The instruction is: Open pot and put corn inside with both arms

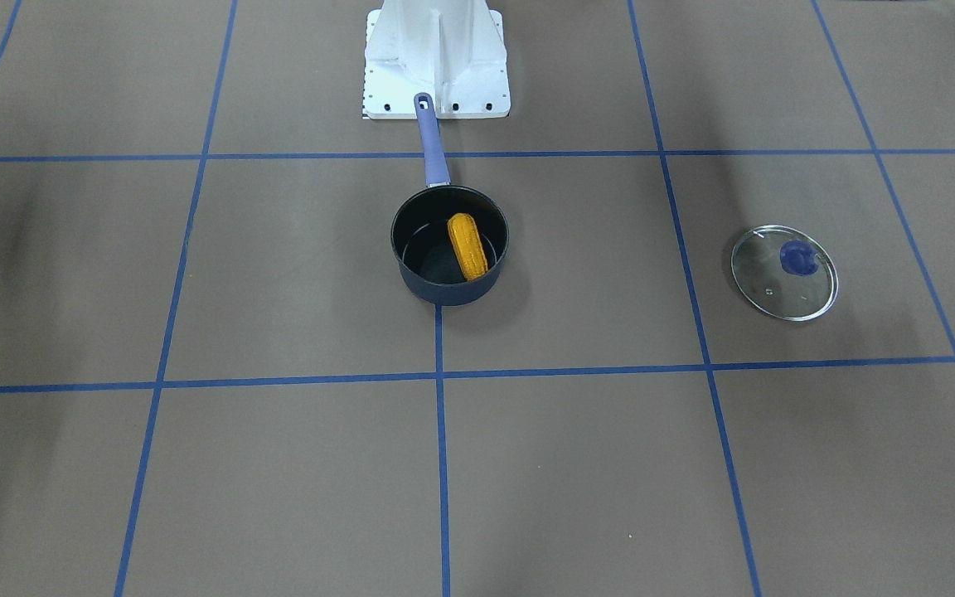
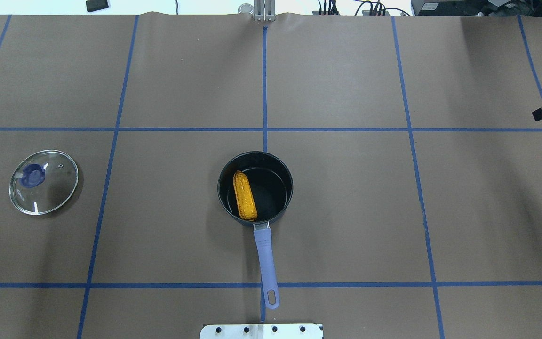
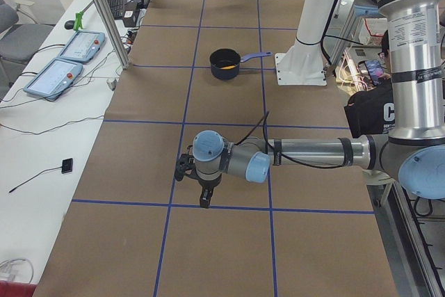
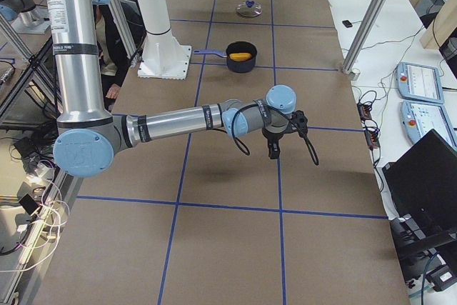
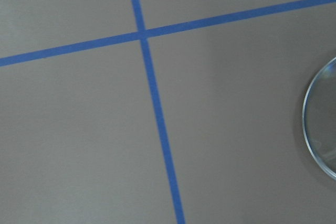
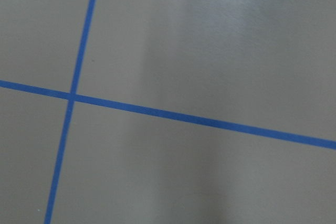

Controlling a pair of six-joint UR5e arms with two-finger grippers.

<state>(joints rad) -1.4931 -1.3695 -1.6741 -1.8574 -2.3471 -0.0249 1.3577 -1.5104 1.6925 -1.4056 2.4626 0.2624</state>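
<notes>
Exterior left: left tool [image 3: 204, 199], opening unclear.

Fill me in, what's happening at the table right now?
The corn lies inside the open pot, and the glass lid sits flat on the table toward the robot's left. The left end effector and right end effector hang out to the sides, away from the pot, apparently holding nothing.

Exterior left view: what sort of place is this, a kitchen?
Probably a robotics lab, not a kitchen: the table is papered brown with a blue tape grid, teach pendants lie on the side bench, and the left arm reaches over the table.
</notes>
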